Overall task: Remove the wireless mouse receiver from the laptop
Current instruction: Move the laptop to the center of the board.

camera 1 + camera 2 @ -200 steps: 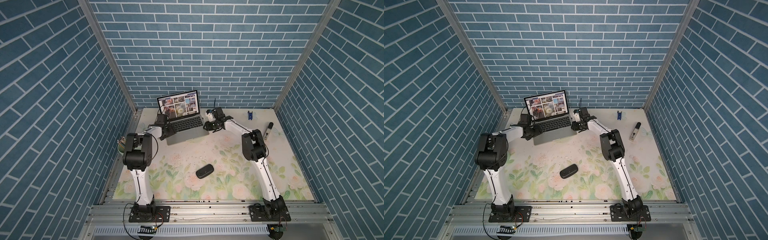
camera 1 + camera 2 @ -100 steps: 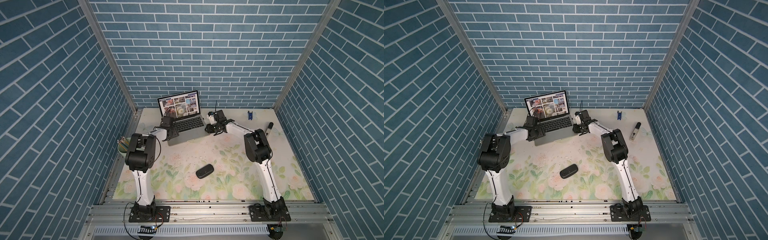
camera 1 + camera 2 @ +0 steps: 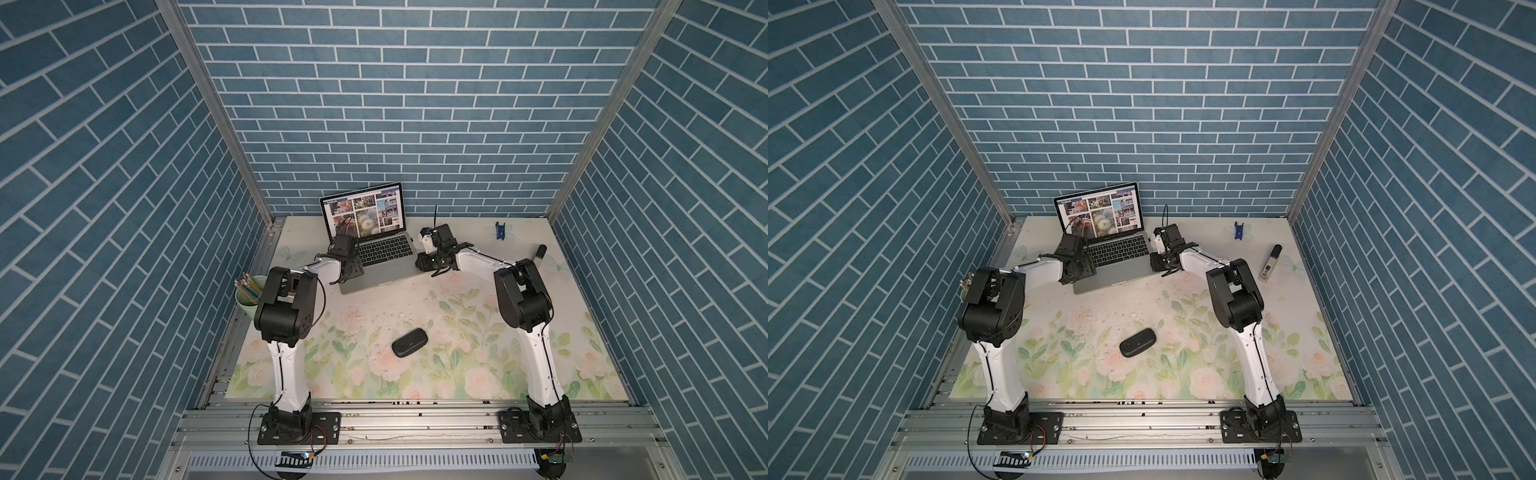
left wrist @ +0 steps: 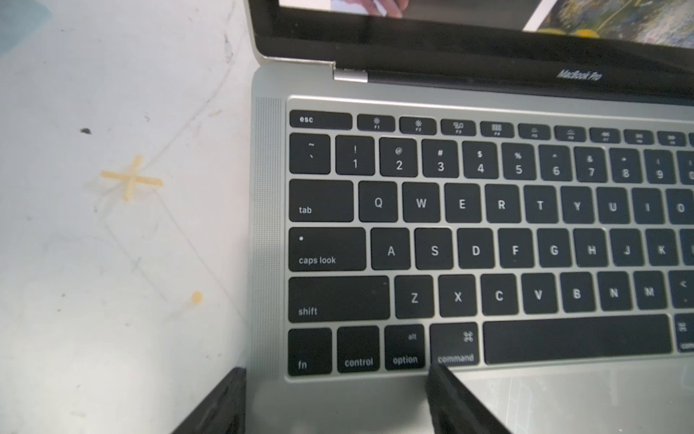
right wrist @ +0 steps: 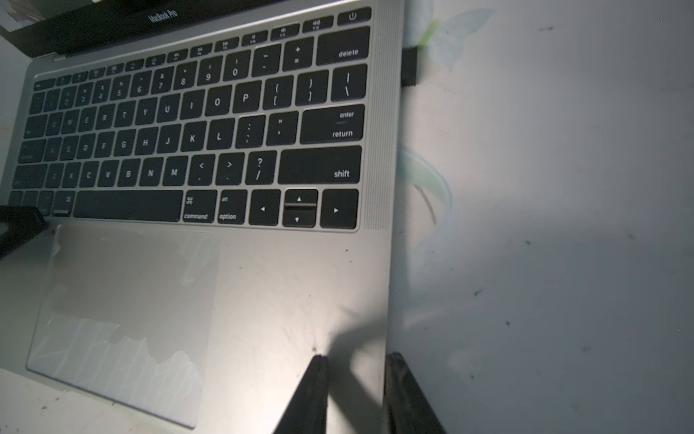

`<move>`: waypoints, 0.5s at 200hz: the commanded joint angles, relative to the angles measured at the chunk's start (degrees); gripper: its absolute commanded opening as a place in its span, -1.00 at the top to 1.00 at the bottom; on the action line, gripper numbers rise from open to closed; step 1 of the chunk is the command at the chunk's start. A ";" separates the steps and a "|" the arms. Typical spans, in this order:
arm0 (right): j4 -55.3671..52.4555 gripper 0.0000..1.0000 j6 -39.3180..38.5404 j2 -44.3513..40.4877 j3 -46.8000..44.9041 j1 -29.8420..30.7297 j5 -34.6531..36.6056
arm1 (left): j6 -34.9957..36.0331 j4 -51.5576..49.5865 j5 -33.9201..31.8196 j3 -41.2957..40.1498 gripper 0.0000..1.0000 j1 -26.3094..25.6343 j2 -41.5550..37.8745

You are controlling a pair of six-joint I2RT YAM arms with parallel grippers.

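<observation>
Here, two white-and-black robot arms reach in from either side of the laptop (image 3: 376, 277) (image 3: 1115, 277), an open silver MacBook Pro at the back of a floral-printed desk (image 3: 457, 361), its screen showing a grid of photos. The wireless mouse receiver (image 5: 409, 67), a small dark stub, sits plugged into the laptop's right edge, level with the delete key and near the hinge end. The right fingers (image 5: 310, 394) stand a little apart and hold nothing. Seen from the right wrist, one hangs over the palm rest near the front right corner and the other over the bare desk just beside the laptop's edge, well short of the receiver along that same side. The left fingers (image 4: 225, 406) are spread wide and also empty, one over the desk just off the laptop's left edge, the other above the palm rest below the command key; whether either touches the laptop cannot be told. In both top views a flat black mouse (image 3: 410, 342) (image 3: 1138, 341) lies alone toward the front middle of the desk, well apart from the laptop. A white stick with a black cap (image 3: 539, 257) (image 3: 1270, 266) rests near the right wall, a small blue object (image 3: 500, 231) (image 3: 1238, 230) lies near the back edge, and a pale green cup of pencils (image 3: 246, 306) stands at the left edge beside the left arm's elbow.
</observation>
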 commanded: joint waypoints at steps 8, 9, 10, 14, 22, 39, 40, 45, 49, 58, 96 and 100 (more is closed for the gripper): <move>-7.41 0.43 1.03 -0.13 -3.23 5.84 -7.22 | -1.51 -2.22 17.12 0.77 -0.55 -8.35 2.95; -7.41 0.43 1.03 -0.18 -3.26 5.85 -7.16 | -1.48 -2.19 17.10 0.83 -0.55 -8.38 2.95; -7.40 0.43 1.03 -0.21 -3.27 5.86 -7.18 | -1.46 -2.22 17.09 0.86 -0.55 -8.39 2.95; -7.36 0.43 1.01 -0.34 -3.49 5.94 -7.19 | -1.44 -2.16 17.16 1.01 -0.55 -8.61 3.00; -7.36 0.43 1.03 -0.74 -4.12 6.11 -7.04 | -1.48 -2.28 17.25 1.21 -0.55 -8.94 3.11; -6.94 0.43 1.04 -1.99 -5.82 6.37 -6.82 | -1.31 -2.42 17.21 1.60 -0.56 -9.86 3.26; -6.95 0.43 1.03 -2.08 -5.96 6.38 -6.79 | -1.38 -2.46 17.23 1.64 -0.56 -9.93 3.24; -6.73 0.43 1.11 -2.46 -6.56 6.40 -6.76 | -1.27 -2.45 17.20 1.76 -0.56 -10.15 3.23; -6.62 0.43 1.12 -2.75 -7.14 6.46 -6.67 | -1.35 -2.44 17.25 1.84 -0.56 -10.32 3.38; -6.10 0.43 1.12 -3.70 -8.51 6.48 -6.59 | -1.32 -2.46 17.32 1.98 -0.56 -10.80 3.49; -4.40 0.43 1.29 -5.85 -13.97 6.56 -6.51 | -1.35 -2.66 17.58 2.77 -0.56 -12.40 3.82; -4.16 0.43 1.40 -7.57 -14.59 6.55 -6.47 | -1.30 -2.76 17.64 2.88 -0.56 -12.62 3.79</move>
